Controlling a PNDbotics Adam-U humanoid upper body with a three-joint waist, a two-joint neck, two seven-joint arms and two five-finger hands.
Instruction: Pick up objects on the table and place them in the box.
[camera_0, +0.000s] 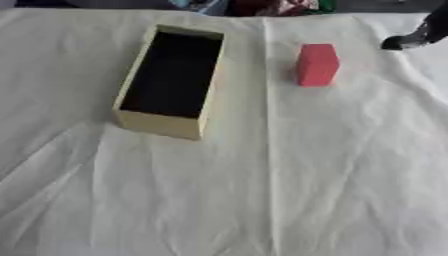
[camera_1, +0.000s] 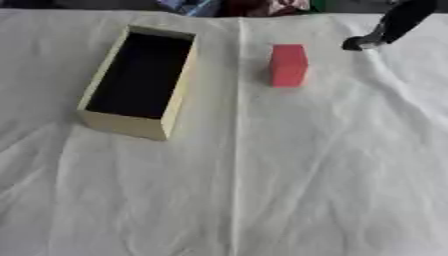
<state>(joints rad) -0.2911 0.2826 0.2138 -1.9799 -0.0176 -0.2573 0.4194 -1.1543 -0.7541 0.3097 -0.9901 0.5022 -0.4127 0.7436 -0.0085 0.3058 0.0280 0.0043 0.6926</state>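
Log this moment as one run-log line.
red block: on cloth, right of box | box: holds nothing visible | right robot hand: upper right, apart from block | left: unseen

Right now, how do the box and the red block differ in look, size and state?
The box is pale tan with a dark interior; the red block is solid red all over. The box is open-topped and appears to hold nothing; the block is closed and solid. The box is much longer and wider than the block. Both rest apart on the white cloth, untouched by any hand.

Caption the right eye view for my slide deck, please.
Right hand nears a red block beside an open cream box on white cloth.
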